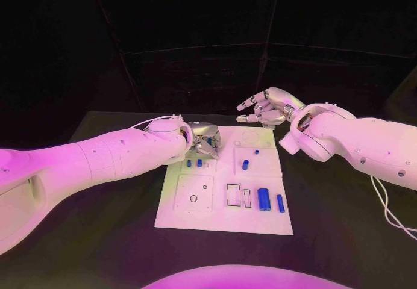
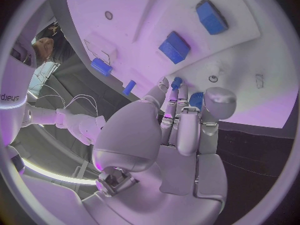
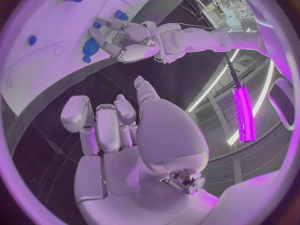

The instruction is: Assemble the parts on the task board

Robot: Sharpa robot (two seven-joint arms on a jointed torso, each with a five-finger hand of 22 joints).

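The white board (image 1: 224, 208) lies mid-table with blue parts (image 1: 263, 199) scattered on it, several near its close right edge. The left hand (image 1: 205, 142) hovers over the board's far left corner, fingers curled close above small blue parts; whether it holds one I cannot tell. The right hand (image 1: 266, 107) hangs beyond the far edge, fingers loosely spread, holding nothing.

"sharpa" on white arm (image 2: 7, 97)
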